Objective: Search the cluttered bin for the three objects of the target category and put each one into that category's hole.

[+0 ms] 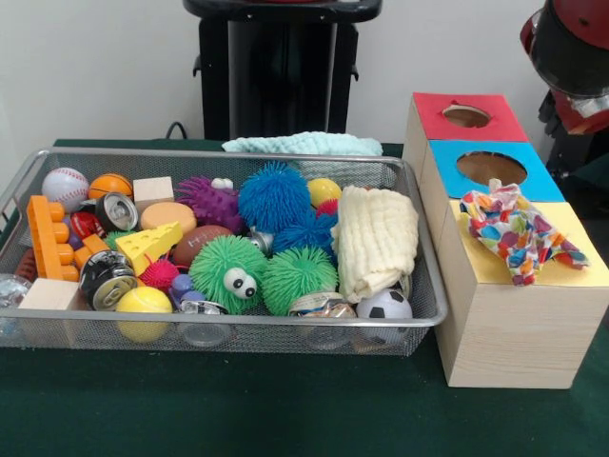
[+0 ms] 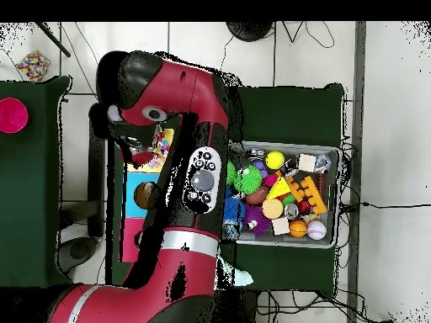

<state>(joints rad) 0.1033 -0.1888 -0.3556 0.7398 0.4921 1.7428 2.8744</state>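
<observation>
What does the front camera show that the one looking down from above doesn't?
Only the front view shows the cream cloth in the bin. Only the overhead view shows a pink disc. Both show the wire bin and the colourful cloth on the yellow box.

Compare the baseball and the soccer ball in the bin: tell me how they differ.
The baseball is white with red stitching; the soccer ball is white with black patches. The baseball sits at the bin's far left corner in the front view, beside an orange basketball; the soccer ball sits at the near right, against the mesh wall below the folded cream cloth. The soccer ball looks slightly bigger. Both are small round toy balls lying in the wire bin.
</observation>
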